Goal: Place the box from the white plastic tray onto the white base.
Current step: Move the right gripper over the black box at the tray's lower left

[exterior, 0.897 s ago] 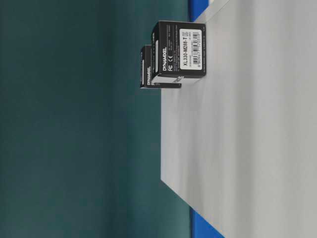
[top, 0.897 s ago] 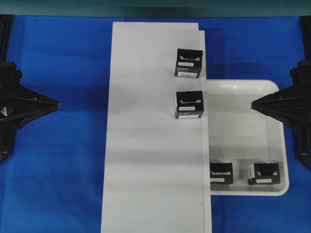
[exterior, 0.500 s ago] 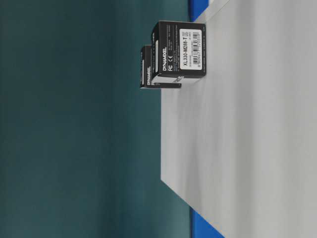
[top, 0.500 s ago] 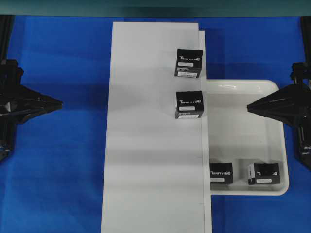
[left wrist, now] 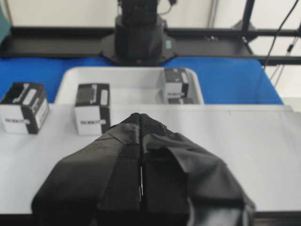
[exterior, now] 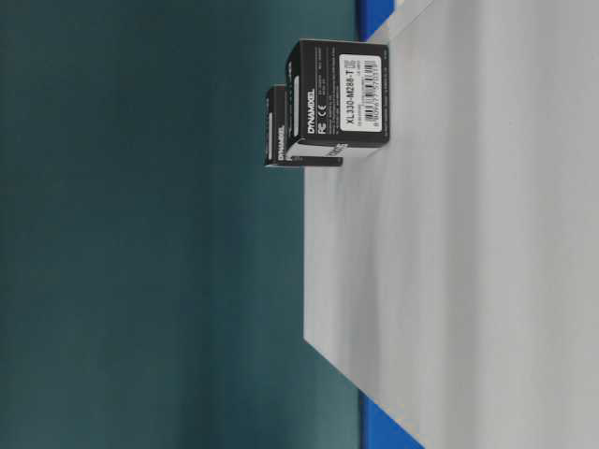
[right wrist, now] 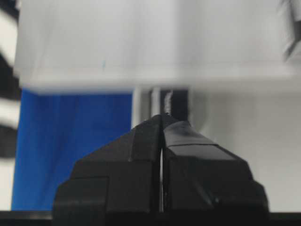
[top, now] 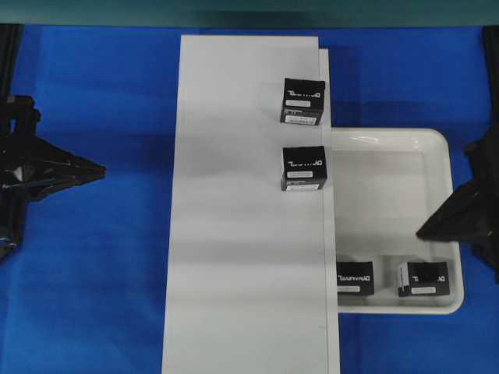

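Both grippers closed — left gripper (top: 100, 167), right gripper (top: 421, 233) — empty.

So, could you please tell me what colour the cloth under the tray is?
Blue; the cloth shows best in the overhead view, around the tray.

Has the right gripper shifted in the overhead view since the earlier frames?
Yes. The black right gripper has moved toward the bottom of the view along the glossy white plastic tray, nearing the black box in its corner.
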`<state>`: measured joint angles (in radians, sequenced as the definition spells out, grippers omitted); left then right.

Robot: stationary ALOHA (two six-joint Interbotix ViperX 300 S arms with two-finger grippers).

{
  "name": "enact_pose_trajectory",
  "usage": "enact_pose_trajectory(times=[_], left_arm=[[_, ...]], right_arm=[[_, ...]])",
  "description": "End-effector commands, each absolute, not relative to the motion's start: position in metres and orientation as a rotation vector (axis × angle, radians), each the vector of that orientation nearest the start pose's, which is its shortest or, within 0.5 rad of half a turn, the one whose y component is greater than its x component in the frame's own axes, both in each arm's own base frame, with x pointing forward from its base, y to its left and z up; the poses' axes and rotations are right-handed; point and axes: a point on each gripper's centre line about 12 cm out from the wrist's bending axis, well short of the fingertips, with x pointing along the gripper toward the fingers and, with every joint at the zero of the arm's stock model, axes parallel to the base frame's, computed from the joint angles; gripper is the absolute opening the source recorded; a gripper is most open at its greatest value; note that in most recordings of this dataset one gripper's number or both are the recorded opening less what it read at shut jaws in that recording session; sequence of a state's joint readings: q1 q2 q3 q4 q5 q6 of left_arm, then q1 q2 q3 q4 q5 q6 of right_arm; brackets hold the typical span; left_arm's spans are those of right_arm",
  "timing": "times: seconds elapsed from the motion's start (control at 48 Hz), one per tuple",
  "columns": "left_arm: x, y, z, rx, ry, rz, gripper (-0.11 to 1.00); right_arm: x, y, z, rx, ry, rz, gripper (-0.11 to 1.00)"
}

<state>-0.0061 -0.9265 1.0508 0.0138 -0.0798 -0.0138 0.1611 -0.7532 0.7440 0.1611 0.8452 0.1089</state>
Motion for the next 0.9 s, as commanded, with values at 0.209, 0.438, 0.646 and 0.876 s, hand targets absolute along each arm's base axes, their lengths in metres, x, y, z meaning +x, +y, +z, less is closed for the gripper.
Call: enact_pose_trajectory(times=[0.209, 0.438, 0.646, 0.876], left_arm=[[0.215, -0.002, 0.328, -0.001, 0.021, -0.010, -0.07], [0.216, -0.005, 0.332, 0.000, 0.029, -0.025, -0.07], [0.216, -0.009, 0.331, -0.001, 0.034, -0.040, -0.07], [0.216, -0.009, 0.330, 0.001, 0.038, -0.042, -0.07]], right_arm=[[0.254, 0.067, 0.283, 0.158, 1.112, 0.190, -0.03], [0.268, 0.069, 0.260, 0.125, 1.261, 0.172, -0.03], [0.279, 0.072, 0.241, 0.085, 1.279, 0.163, -0.01], [0.285, 0.075, 0.225, 0.114, 1.307, 0.160, 0.23]])
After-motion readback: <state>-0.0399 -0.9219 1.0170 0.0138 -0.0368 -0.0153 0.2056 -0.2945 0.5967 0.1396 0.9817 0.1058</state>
